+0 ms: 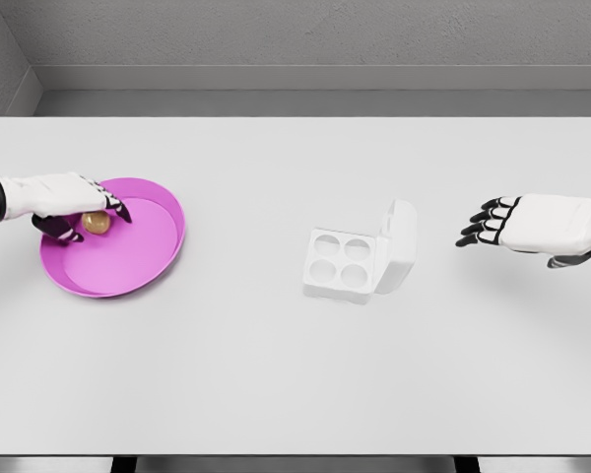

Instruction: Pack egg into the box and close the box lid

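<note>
Five black-tipped fingers (113, 205) of the left hand (64, 197) curl down over a small tan egg (97, 223), the thumb on its near-left side and the others arching over its top and right. From where I stand they look still open around the egg, though whether it is lifted or resting on the dish I cannot tell. The egg appears in the upper left part of a shallow magenta plate (143, 256) with a raised rim, lying at the left side of the white counter (276, 374). The left arm comes in from the left edge, wrist level with the plate's far rim.

Over on the right, the right hand (537, 225) hovers above the counter, palm down, its fingers (485, 225) loosely spread, pointing left and holding nothing. It is well apart from everything else.

Between the two hands, somewhat right of the middle, lies a white egg box (341, 264) with four round hollows, all vacant. Its lid (402, 244) is open, hinged along the right side and tilted up and away. The box is well apart from the plate. Behind the counter runs a grey wall (305, 34).
</note>
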Action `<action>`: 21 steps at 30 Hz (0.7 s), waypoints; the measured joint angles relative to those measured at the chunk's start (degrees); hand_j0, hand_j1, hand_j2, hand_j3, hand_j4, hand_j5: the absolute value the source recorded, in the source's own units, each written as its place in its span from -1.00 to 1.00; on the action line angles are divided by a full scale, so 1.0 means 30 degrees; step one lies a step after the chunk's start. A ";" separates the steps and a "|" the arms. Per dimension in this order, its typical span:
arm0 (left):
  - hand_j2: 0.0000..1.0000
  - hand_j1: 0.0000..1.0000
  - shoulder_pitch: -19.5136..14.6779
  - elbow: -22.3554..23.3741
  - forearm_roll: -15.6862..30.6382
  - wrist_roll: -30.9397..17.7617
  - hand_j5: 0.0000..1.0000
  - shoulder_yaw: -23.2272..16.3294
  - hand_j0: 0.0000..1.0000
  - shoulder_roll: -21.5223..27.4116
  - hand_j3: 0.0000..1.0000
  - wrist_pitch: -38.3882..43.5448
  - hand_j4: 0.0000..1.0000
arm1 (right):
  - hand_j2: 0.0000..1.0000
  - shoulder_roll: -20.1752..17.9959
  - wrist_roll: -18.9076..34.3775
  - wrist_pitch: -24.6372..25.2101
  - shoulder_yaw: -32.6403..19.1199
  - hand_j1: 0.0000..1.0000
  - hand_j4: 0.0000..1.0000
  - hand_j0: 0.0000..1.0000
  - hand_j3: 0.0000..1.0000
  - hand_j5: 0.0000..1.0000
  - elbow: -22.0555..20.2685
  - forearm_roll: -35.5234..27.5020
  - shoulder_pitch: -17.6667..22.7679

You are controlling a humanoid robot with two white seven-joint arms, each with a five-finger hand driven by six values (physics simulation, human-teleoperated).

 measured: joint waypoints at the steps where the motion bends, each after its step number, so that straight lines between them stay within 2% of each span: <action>1: 0.46 0.46 0.0029 0.0008 -0.0007 0.0000 0.46 0.0004 0.46 -0.0003 0.46 0.0000 0.46 | 1.00 -0.0001 0.0000 0.0000 0.0005 1.00 1.00 1.00 1.00 1.00 -0.0002 -0.0007 0.0000; 15: 0.33 0.33 -0.0058 0.0472 -0.0136 0.0001 0.33 0.0048 0.33 -0.0074 0.33 0.0001 0.33 | 1.00 0.0164 0.0000 0.0000 0.0148 1.00 1.00 1.00 1.00 1.00 -0.0390 -0.0026 -0.0088; 17: 0.26 0.26 -0.0058 0.0509 -0.0146 0.0002 0.26 0.0056 0.26 -0.0124 0.26 0.0005 0.26 | 1.00 0.0241 0.0000 0.0000 0.0155 1.00 1.00 1.00 1.00 1.00 -0.0414 -0.0020 -0.0117; 18: 0.10 0.10 -0.0059 0.0521 -0.0138 0.0010 0.10 0.0063 0.10 -0.0140 0.10 0.0023 0.10 | 1.00 0.0284 0.0000 0.0000 0.0158 1.00 1.00 1.00 1.00 1.00 -0.0413 -0.0014 -0.0117; 21: -0.08 -0.08 -0.0059 0.0539 -0.0138 0.0013 -0.08 0.0061 -0.08 -0.0169 -0.08 0.0029 -0.08 | 1.00 0.0445 0.0000 0.0000 0.0161 1.00 1.00 1.00 1.00 1.00 -0.0411 0.0004 -0.0146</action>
